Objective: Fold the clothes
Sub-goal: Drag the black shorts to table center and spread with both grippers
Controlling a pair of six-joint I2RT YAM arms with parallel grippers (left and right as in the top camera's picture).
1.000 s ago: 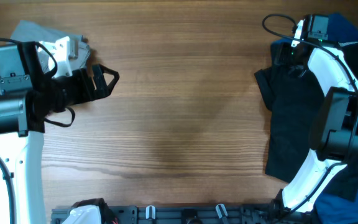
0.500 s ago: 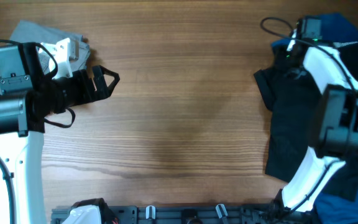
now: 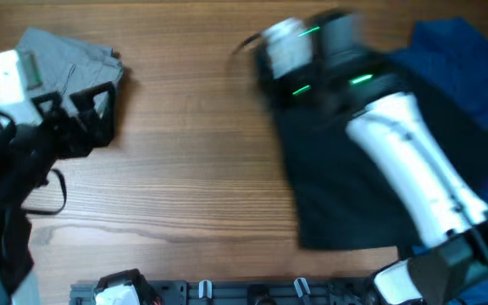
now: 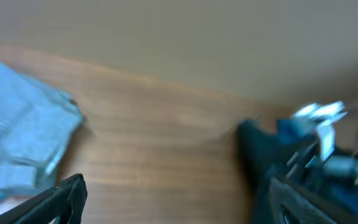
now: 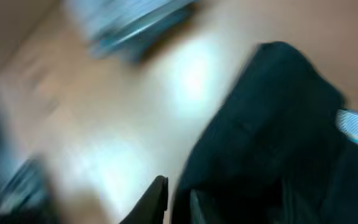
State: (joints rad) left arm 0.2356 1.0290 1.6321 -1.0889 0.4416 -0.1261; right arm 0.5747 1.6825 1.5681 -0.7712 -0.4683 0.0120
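The wooden counter (image 3: 193,169) fills the view. The biggest thing over it is the black shorts (image 3: 346,195), held up by the right jaws across the right half of the counter from just right of centre out to the right side. Their near edge hangs close to the front of the counter.

The right arm (image 3: 413,169) slants over the shorts, white and badly blurred. Its wrist end, with green lights, sits above the cloth's far left corner. Behind the shorts, in the far right corner, lies a blue shirt (image 3: 460,59), and the black cloth overlaps its near edge.

The left arm (image 3: 7,169) stands at the left edge, well apart from the shorts. A grey garment (image 3: 62,55) lies folded in the far left corner, just beyond that arm's tip.

The right jaws are drawn nearly together. In the right wrist view the shorts (image 5: 272,112) bunch up right at the fingers (image 5: 160,193), and the edge looks pinched there, though the blur is heavy.

The left jaws gape wide with nothing between them. Their fingers (image 4: 61,196) show at the two bottom corners of the left wrist view, with bare counter in the gap. In that view the grey garment (image 4: 17,143) is off to the left.
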